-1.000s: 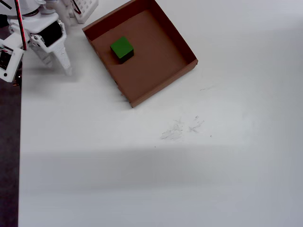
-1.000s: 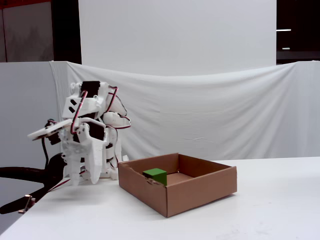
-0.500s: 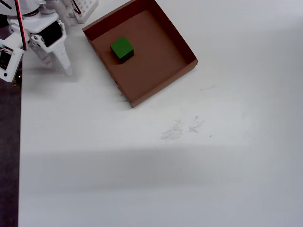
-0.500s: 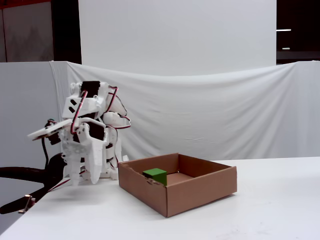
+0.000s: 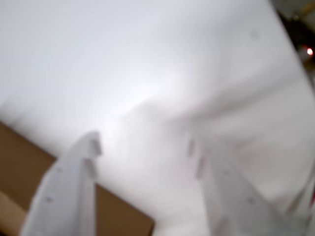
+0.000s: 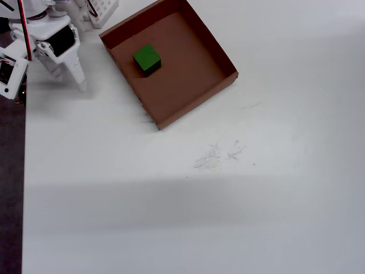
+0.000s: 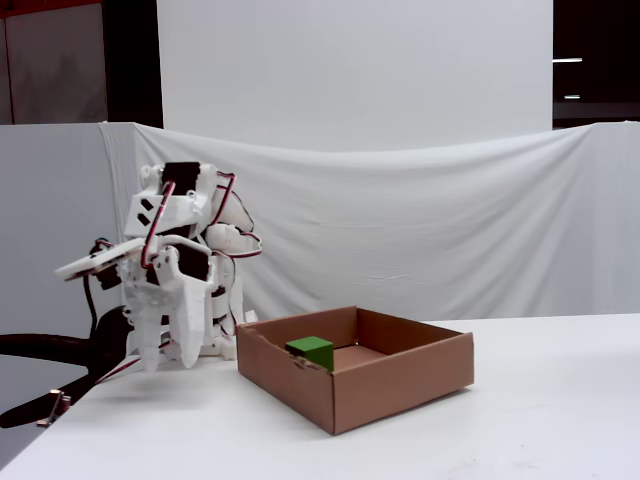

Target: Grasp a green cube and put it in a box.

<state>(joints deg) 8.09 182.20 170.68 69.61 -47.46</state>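
Note:
The green cube (image 6: 146,57) lies on the floor of the brown cardboard box (image 6: 197,105), near its upper-left wall in the overhead view. From the fixed view the cube (image 7: 310,349) shows just above the box's front wall (image 7: 400,385). My gripper (image 6: 74,83) hangs folded by the arm's base, left of the box and apart from it, pointing down at the table (image 7: 165,362). In the blurred wrist view my gripper (image 5: 142,142) is open with only white table between the fingers, and a corner of the box (image 5: 118,216) shows at the lower left.
A white gridded block (image 6: 102,8) stands behind the arm at the top left. The table's left edge (image 6: 24,171) runs just under the arm. Faint scuff marks (image 6: 219,153) lie mid-table. A white cloth (image 7: 420,230) hangs behind the table.

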